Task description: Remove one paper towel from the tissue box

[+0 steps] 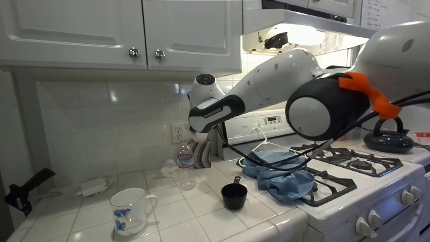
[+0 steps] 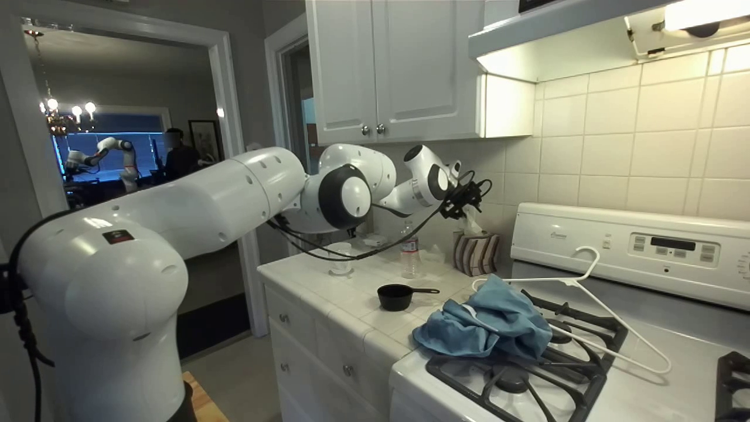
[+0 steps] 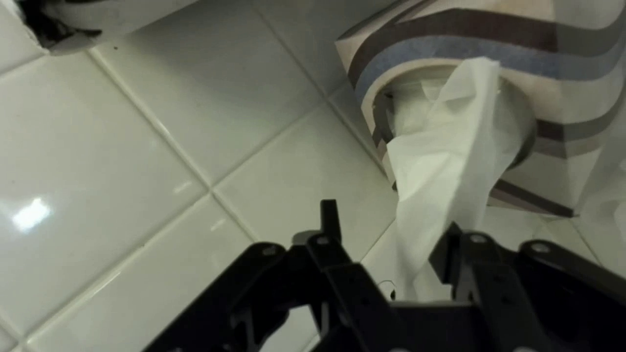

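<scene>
Stretching from its upright base (image 2: 117, 328), the arm (image 2: 234, 193) reached over the counter (image 2: 348, 287), its wrist (image 2: 433, 179) bent at the far end. There the tool (image 3: 390, 222) hung near the top of the tissue box (image 3: 572, 98), beside the stove (image 2: 688, 351), its fingers (image 3: 330, 222) spread, the tissue (image 3: 440, 166) rising out of the box between them and partly behind one; whether they touched could not be told. The tissue's free end was hidden under the tool. In an exterior view the wrist covered the tool, the bottle (image 1: 186, 161) partly blocked the box, and the base was cut off.
</scene>
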Controlling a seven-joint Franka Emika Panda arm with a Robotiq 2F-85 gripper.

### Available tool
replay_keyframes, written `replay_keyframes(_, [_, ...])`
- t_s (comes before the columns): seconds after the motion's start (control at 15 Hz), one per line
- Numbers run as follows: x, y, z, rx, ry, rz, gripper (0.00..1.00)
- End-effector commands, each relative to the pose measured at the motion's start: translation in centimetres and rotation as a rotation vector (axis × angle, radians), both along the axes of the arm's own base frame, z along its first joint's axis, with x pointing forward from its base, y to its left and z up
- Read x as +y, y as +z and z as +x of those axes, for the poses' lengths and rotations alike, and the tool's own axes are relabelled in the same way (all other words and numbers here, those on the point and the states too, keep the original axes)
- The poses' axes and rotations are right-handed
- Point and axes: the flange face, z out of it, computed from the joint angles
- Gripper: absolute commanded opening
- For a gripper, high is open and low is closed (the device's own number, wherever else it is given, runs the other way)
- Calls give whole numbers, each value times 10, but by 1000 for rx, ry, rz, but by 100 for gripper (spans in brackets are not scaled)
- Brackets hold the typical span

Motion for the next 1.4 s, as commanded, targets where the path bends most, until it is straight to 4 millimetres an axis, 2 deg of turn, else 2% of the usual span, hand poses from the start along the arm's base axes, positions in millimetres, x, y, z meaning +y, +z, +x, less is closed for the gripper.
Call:
replay_keyframes(0.0, [-6,-11,0,7,11,98,44])
replay_keyframes(0.13, [-8,-15,0,20,13,139,39])
replay_keyframes(0.2, [-9,-17,0,23,14,156,29])
replay_keyframes(0.47, [-12,-23,0,37,11,210,11])
replay_keyframes(0.53, [-13,-24,0,41,7,226,14])
replay_keyframes(0.67, [-16,-28,0,49,3,257,30])
replay_keyframes(0.73, [-17,-29,0,51,0,268,5])
replay_keyframes(0.8, [-18,-31,0,50,-1,273,8])
replay_keyframes(0.93, [-18,-32,0,45,-8,275,0])
replay_keyframes(1.33, [-5,-46,-2,17,-32,254,0])
